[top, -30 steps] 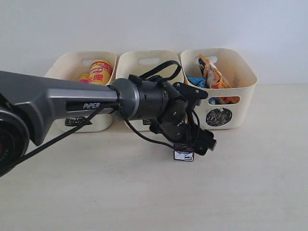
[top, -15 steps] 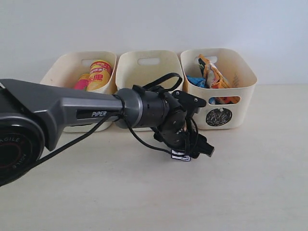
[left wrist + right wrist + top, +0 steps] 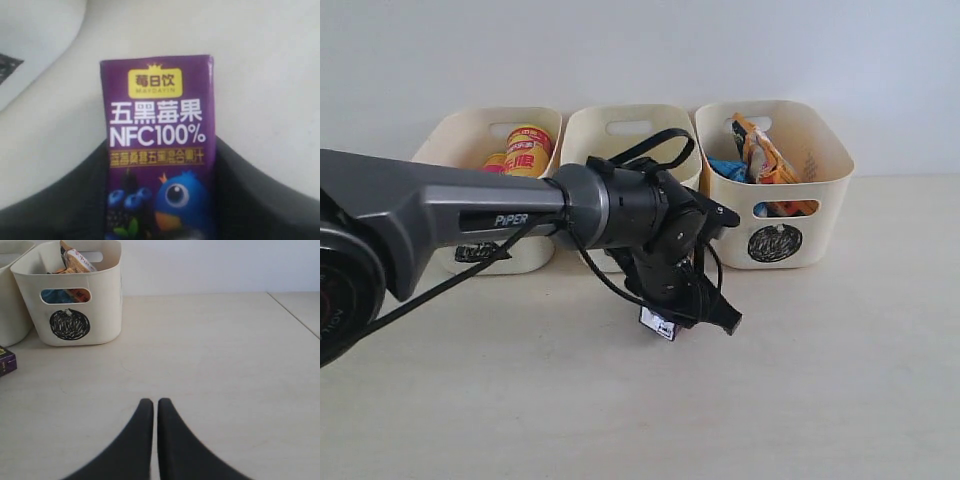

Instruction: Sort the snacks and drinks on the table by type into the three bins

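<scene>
Pinching the one juice carton [image 3: 159,100] by both sides, my left gripper [image 3: 161,145] sits low over the table [image 3: 840,400] before three cream bins [image 3: 820,215]. My right gripper [image 3: 155,402] is closed, empty. Two chip tubes [image 3: 528,150] and two bags [image 3: 760,150] are binned.

Three bins stand side by side at the back of the worktop [image 3: 820,390], against the wall: the left bin [image 3: 448,138] holds the chip tubes [image 3: 528,150], the middle bin [image 3: 588,135] stands beside it, and the right bin [image 3: 825,200] holds the bags [image 3: 760,150]. The left arm [image 3: 440,215] reaches in from the left, across the front of the left and middle bins. The carton [image 3: 658,323] sits clasped between its jaws, before the middle bin.
</scene>
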Robot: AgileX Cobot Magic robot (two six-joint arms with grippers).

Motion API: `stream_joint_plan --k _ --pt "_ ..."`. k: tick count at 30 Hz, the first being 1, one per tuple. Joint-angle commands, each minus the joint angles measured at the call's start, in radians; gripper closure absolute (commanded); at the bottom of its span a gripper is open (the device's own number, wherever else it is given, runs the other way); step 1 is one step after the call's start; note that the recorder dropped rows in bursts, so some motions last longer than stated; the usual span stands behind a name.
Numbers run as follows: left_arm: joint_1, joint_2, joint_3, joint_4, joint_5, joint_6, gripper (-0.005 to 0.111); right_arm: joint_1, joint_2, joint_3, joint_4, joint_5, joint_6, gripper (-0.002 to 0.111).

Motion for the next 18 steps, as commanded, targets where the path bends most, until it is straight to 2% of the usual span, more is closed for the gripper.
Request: stream_joint_plan --k 1,5,10,18 --pt "-0.032 -0.084 0.008 -0.023 0.076 0.156 0.103 -0.004 -0.005 0.004 -0.002 -0.008 0.000 0.108" --pt "-0.060 -0.164 0.008 -0.023 0.139 0.265 0.103 -0.004 -0.005 0.004 -0.002 -0.008 0.000 0.108" --pt "-0.061 -0.267 0.008 -0.030 0.135 0.315 0.103 -0.004 -0.005 0.004 -0.002 -0.008 0.000 0.108" --pt "0.008 -0.401 0.008 -0.014 0.055 0.335 0.103 -0.004 -0.005 0.004 -0.002 -0.008 0.000 0.108"
